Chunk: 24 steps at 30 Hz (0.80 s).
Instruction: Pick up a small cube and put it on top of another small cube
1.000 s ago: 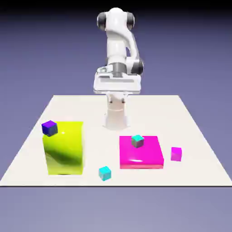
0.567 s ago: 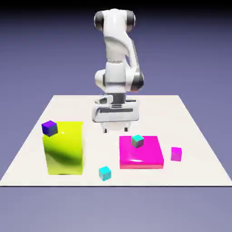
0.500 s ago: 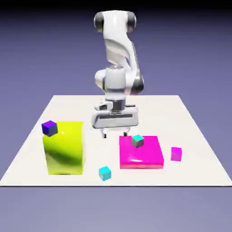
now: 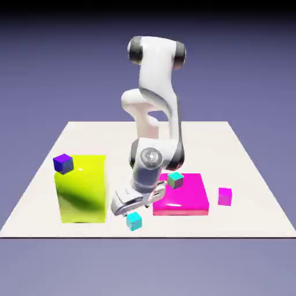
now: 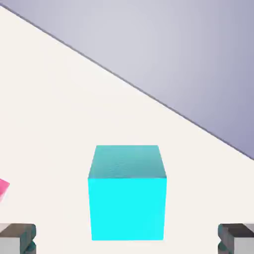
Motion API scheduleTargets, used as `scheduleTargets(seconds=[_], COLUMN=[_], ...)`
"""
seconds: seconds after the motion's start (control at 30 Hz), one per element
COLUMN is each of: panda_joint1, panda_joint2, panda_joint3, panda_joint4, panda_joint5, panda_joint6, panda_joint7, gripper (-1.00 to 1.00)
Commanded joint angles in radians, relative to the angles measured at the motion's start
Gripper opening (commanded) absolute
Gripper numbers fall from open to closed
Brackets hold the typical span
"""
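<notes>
My pincer (image 5: 127,239) was spread, its tips on either side of the cyan cube (image 5: 127,208), which sat on the table (image 5: 49,124). Correct practice was centring the cube, then descending straight before closing.

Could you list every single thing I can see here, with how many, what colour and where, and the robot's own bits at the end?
table: one, off-white, under everything
bright cube: one, cyan, on the table near its front edge, below the hand
small cube: one, magenta-pink, on the table at the exterior view's right
flat slab: one, magenta, right of centre
duller cube: one, grey-teal, on the slab
big block: one, yellow-green, at the exterior view's left
dark cube: one, blue-purple, at the block's upper left corner
arm: one, white with dark joints, reaching forward
gripper: one, grey fingertips, open, either side of the cyan cube in the hand view
</notes>
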<state>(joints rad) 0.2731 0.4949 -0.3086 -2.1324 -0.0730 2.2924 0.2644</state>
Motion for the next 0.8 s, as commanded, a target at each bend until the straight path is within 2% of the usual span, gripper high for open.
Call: scheduleTargets(seconds=[0.0,0.07,0.1,0.27,0.67,0.77], panda_joint1=[-0.009,-0.023,-0.023,0.026,0.461,0.475], panda_joint2=[0.036,0.091,0.091,-0.046,-0.312,-0.284], panda_joint3=[0.006,0.016,0.016,0.010,0.420,0.417], panda_joint4=[-0.008,-0.019,-0.019,-0.002,-0.241,-0.247], panda_joint5=[0.006,0.016,0.016,-0.024,-0.472,-0.515], panda_joint6=[0.044,0.110,0.110,-0.039,0.074,0.110], panda_joint7=[-0.003,-0.007,-0.007,-0.010,-0.332,-0.320], gripper=[0.00,0.00,-1.00,-1.00,-1.00,-1.00])
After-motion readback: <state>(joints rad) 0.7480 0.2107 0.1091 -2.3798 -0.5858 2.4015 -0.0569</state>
